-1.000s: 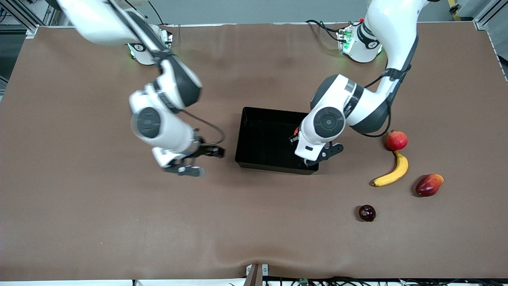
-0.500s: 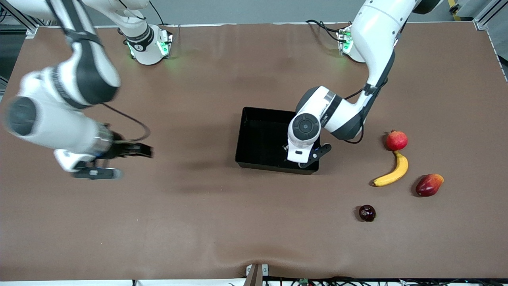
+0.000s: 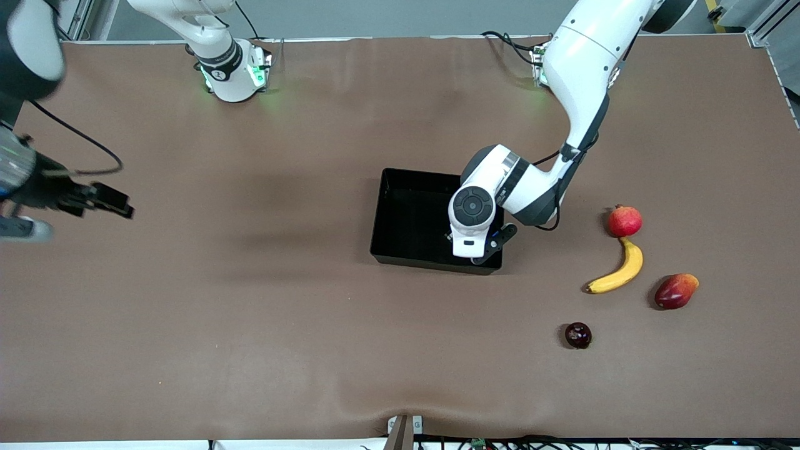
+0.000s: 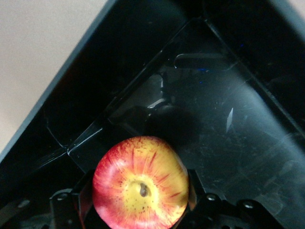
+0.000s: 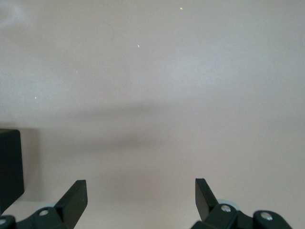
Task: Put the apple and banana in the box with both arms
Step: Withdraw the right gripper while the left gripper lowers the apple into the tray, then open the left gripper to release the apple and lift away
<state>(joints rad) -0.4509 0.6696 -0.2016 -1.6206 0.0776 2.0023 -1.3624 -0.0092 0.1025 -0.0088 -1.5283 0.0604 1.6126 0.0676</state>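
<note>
Left gripper clamps the apple between its jaws over the box (stem end facing the wrist camera). Right gripper jaws spread wide over bare table. No readable labels. Banana lies on the table, long axis diagonal.

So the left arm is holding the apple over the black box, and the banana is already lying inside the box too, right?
Not quite. The left gripper does hold the apple over the box, as the left wrist view shows. But the banana is not inside: the front view shows it lying on the table, toward the left arm's end.
</note>
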